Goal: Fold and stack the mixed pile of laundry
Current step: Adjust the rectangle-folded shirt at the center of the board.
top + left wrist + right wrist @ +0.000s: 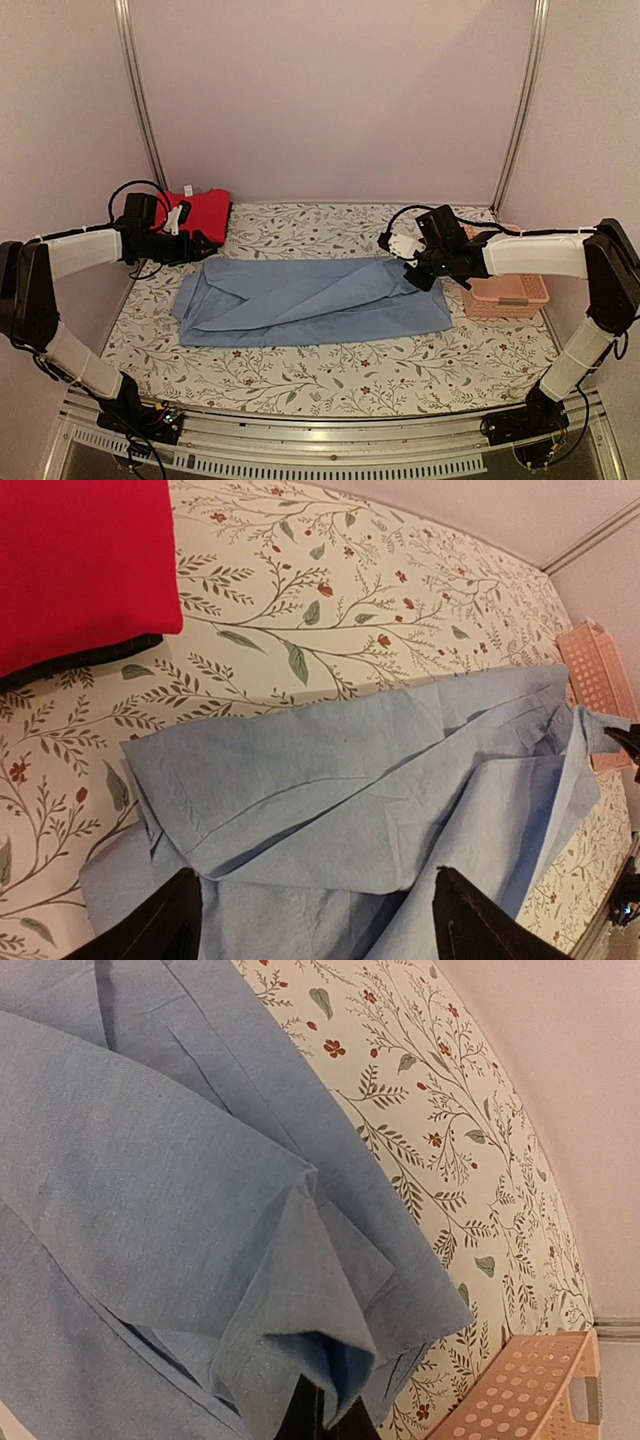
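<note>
The light blue shirt point(310, 300) lies spread and partly folded across the middle of the floral tablecloth point(330, 375). A folded bright red garment point(205, 213) rests at the back left corner. My left gripper point(200, 245) hovers over the shirt's left end, jaws wide apart with nothing between them; in the left wrist view its dark fingertips point(165, 925) flank the shirt's folds point(340, 810). My right gripper point(418, 272) is at the shirt's right end, shut on a bunched, lifted fold of the blue shirt point(310, 1360), which drapes over the fingers.
A pink basket with round holes stands at the right edge, just behind my right arm, also seen as the basket point(520, 1390). Metal frame posts rise at the back corners. A metal rail point(330, 440) runs along the near edge.
</note>
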Robot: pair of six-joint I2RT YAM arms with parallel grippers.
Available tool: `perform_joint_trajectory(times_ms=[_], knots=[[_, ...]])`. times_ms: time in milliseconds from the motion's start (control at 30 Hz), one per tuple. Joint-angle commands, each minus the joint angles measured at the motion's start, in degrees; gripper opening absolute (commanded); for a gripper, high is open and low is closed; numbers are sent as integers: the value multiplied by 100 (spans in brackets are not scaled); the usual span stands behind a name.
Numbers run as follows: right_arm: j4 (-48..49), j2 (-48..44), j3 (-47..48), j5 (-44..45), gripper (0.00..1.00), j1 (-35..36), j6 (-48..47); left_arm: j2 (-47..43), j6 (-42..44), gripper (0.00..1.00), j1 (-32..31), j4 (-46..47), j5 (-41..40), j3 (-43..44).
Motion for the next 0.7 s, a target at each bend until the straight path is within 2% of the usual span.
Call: perform_joint_trajectory(times_ms=[0, 33, 67, 100, 133, 267, 333, 367, 433, 533, 667], knots=[[570, -580, -478, -91, 5, -13, -382, -186, 60, 79, 98, 61, 34, -29], [371, -745, -580, -199, 16, 17, -321, -177, 91, 79, 102, 54, 83, -15], [95, -842, -587, -164, 35, 51, -264, -173, 123, 79, 102, 48, 173, 13], [-269, -974, -500, -193, 49, 64, 36, -175, 160, 80, 98, 47, 305, 43], [-647, -1077, -395, -246, 58, 66, 252, -176, 183, 80, 102, 47, 381, 82], [-1761, -1557, -18, -772, 74, 66, 1060, -74, 363, 81, 67, 27, 677, 261], [-1973, -1865, 55, -940, 81, 54, 1476, 87, 513, 81, -61, -102, 817, 435], [-2087, -1981, 111, -1212, 82, 24, 1680, 187, 683, 81, -180, -212, 851, 563], [-2248, -2147, 146, -1514, 82, -78, 2350, 432, 929, 81, -494, -401, 696, 858], [-2410, -2219, 102, -2444, 78, -647, 3295, 918, 1320, 78, -1017, -663, 577, 1389], [-2437, -1880, 124, -3122, 78, -1299, 4639, 1876, 1804, 75, -1714, -1004, 292, 2349]])
